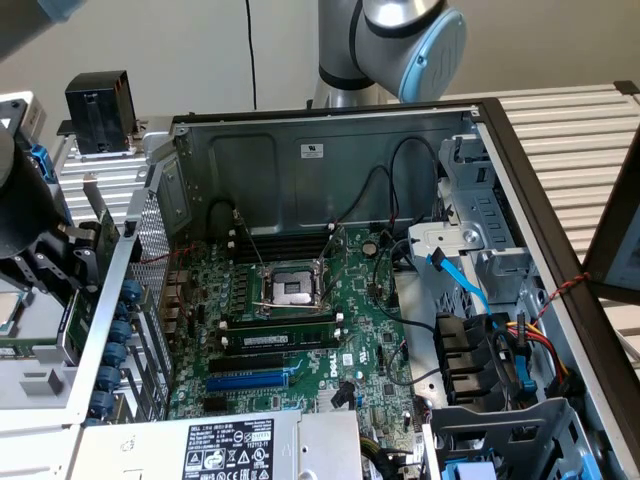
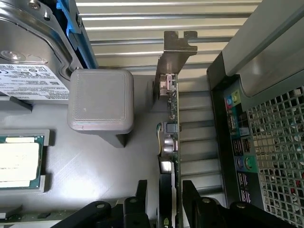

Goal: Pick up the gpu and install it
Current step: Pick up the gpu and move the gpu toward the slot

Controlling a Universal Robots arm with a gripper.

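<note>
Gripper, fingers spread astride the gpu standing on edge outside the case: we judge pickup in hand, nothing yet pinched, needing a square, centred close.

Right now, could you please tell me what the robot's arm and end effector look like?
The arm is a smooth silver-grey tube whose rounded joint housing carries a round light-blue joint cap. The matte black end effector has two angular fingers on linkage bars with round pivot pins.
</note>
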